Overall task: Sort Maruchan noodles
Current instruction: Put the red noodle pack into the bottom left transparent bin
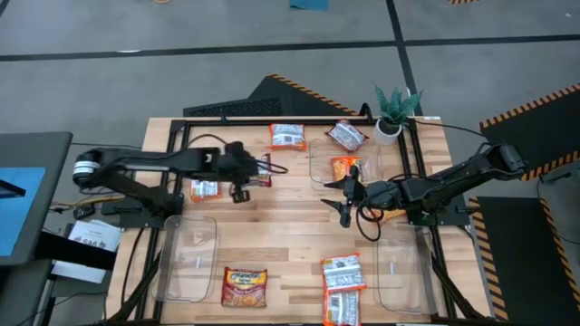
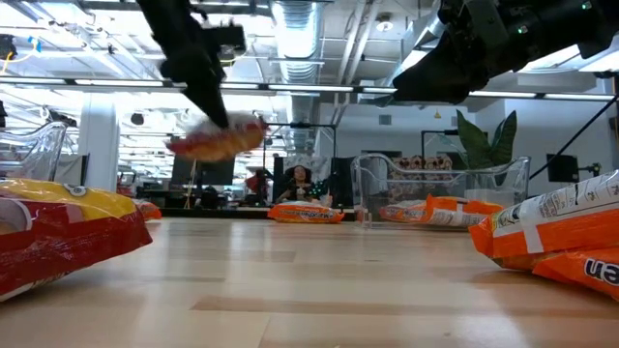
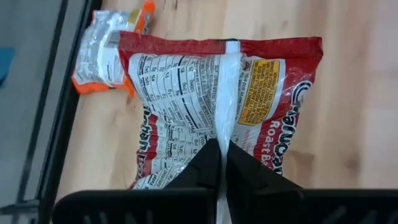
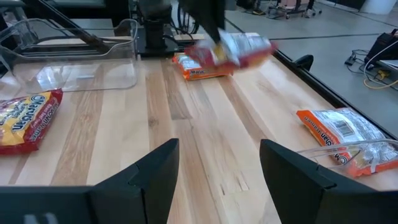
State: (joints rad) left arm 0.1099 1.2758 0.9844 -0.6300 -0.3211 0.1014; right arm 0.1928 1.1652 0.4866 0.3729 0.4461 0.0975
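A red Maruchan packet (image 3: 186, 87), its printed back up, hangs above the table's left middle, and my left gripper (image 3: 219, 149) is shut on it. The low view shows this packet (image 2: 218, 140) well above the wood. An orange-and-white packet (image 1: 206, 188) lies flat on the table just beside it. My right gripper (image 4: 217, 162) stands open at the table's middle right (image 1: 344, 206), above the wood, with nothing between its fingers. Other packets lie at the far edge (image 1: 287, 136) and near edge (image 1: 245, 285). My left gripper pinches the white back seam (image 3: 224, 124) that runs down the middle of the red packet, between its two fingers. The fingers slant down from the table's left side and lie along the seam. The packet hangs lifted clear of the table, roughly level.
A clear bin (image 1: 186, 258) stands near left, another (image 1: 403, 267) near right, and a third (image 1: 362, 154) at the far right holds an orange packet (image 1: 345, 168). A potted plant (image 1: 394, 113) stands at the far right corner. Two white-orange packets (image 1: 343, 285) lie at the near edge.
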